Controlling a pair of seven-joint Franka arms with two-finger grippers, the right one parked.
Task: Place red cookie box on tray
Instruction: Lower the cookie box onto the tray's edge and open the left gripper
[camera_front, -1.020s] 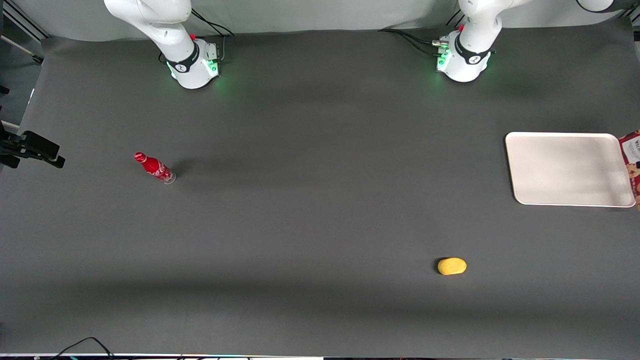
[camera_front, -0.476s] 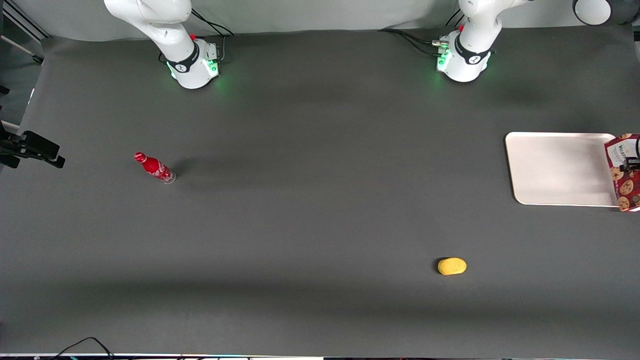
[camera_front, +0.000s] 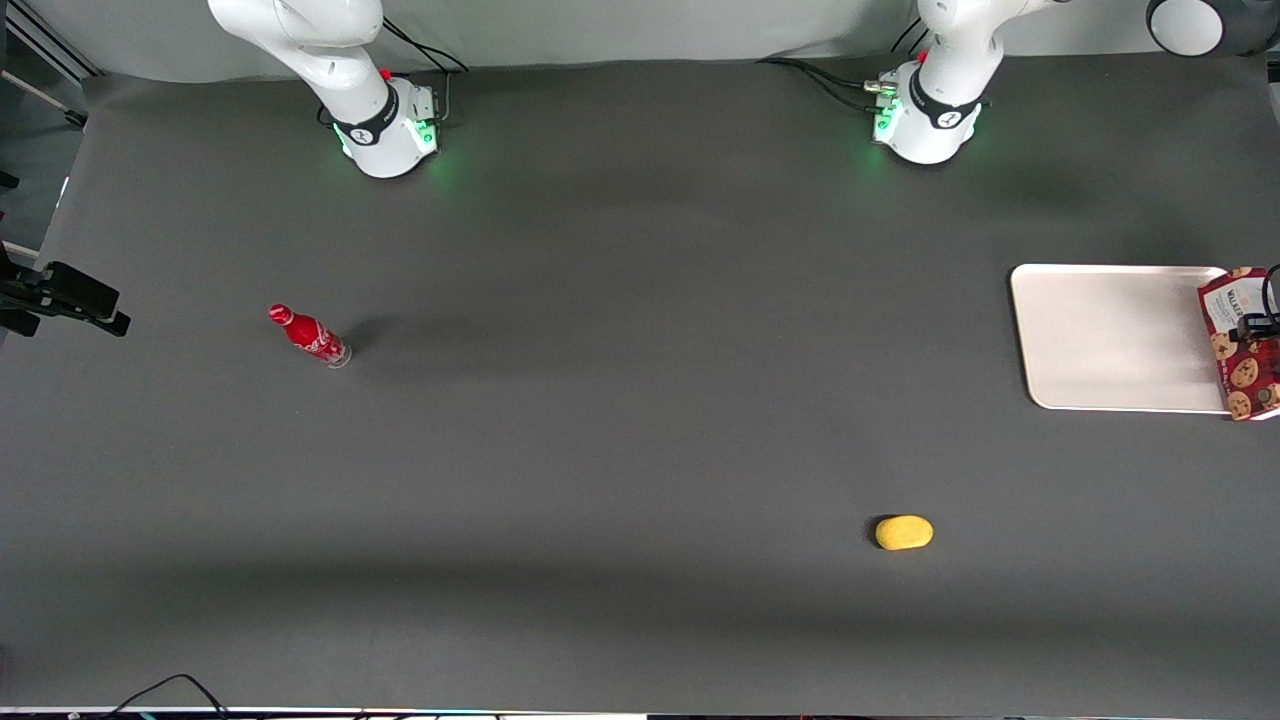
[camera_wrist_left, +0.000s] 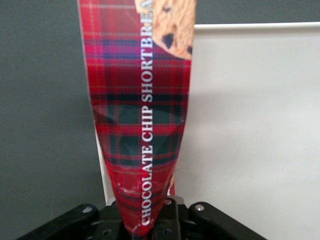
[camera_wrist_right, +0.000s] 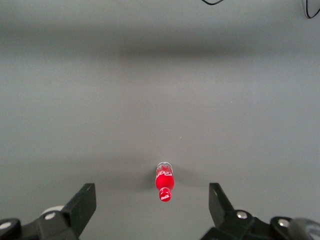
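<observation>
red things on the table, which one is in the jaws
The red cookie box, plaid and cookie-printed, held by the gripper over the tray's edge. The small red bottle stands free, toward the parked arm's end.

Red cookie box (camera_wrist_left: 140, 115) is clamped at one end by the gripper (camera_wrist_left: 150, 225), w/ "CHOCOLATE CHIP SHORTBREAD" printed along it. Box is held over the tray (camera_wrist_left: 250, 125) edge, dark table (camera_wrist_left: 45, 125) alongside.

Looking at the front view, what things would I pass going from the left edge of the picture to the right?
Red bottle → yellow object → tray → red cookie box, held by the gripper over the tray's edge at the working arm's end.
</observation>
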